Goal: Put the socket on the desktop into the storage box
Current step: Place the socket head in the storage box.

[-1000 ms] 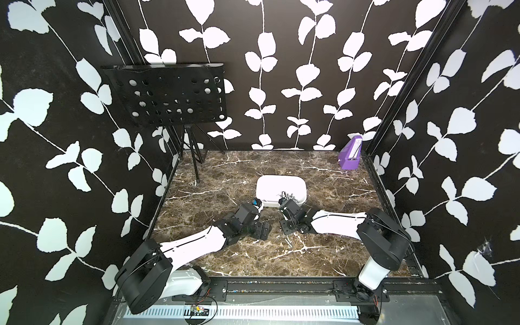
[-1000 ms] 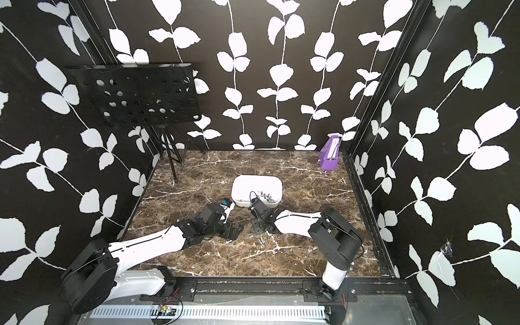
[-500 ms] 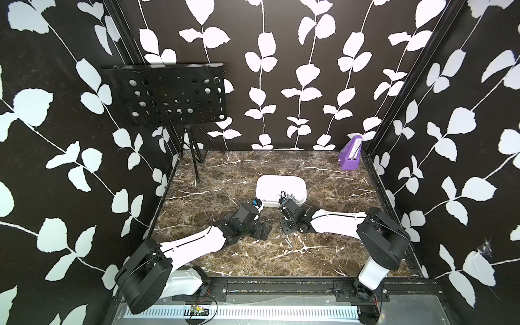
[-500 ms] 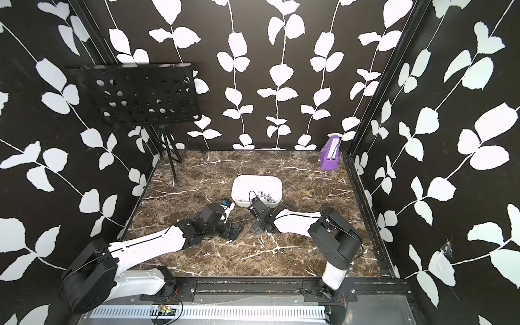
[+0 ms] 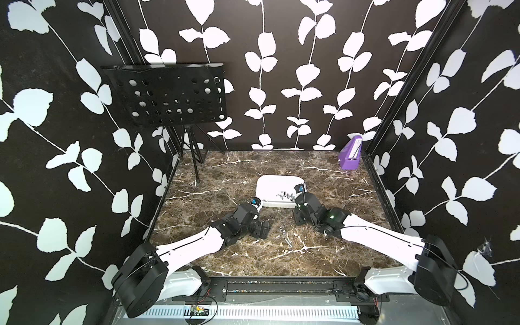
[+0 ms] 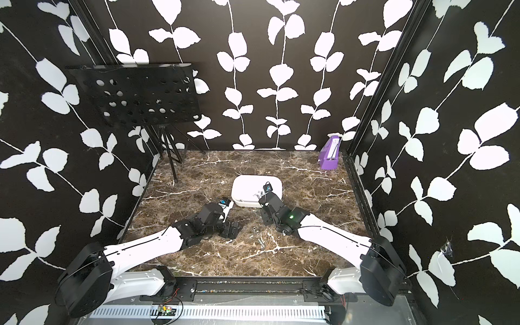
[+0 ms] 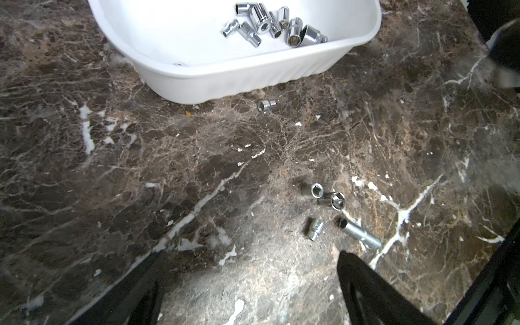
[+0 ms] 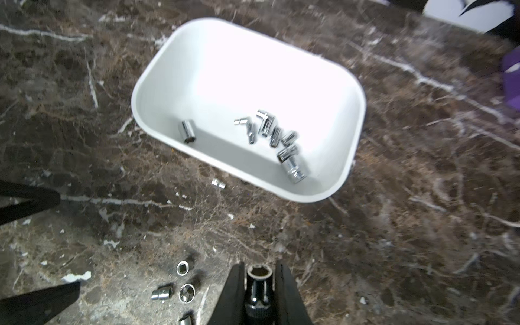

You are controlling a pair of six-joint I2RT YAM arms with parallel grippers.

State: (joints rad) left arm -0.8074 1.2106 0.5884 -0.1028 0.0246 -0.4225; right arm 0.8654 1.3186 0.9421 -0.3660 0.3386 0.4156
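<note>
**Socket clamped in my right claw, box dead ahead**

My right claw (image 8: 260,267) is clamped on a chrome socket (image 8: 258,284), seemingly clear of the surface (image 8: 394,239). The socket's long axis runs along my fingers, hex mouth leading. Just beside it, loose sockets (image 8: 183,267) lie on the marble. My left claw (image 7: 250,253) hangs near them, fingers apart and empty. Farther out a small socket (image 8: 218,184) lies just short of the storage box (image 8: 146,84). The box sits the way my held socket points, with a pile of sockets (image 8: 270,132) inside. I judge the right arm carries this one: forward, over the near wall, then let go. Too low, and the socket could clip the rim.
</note>
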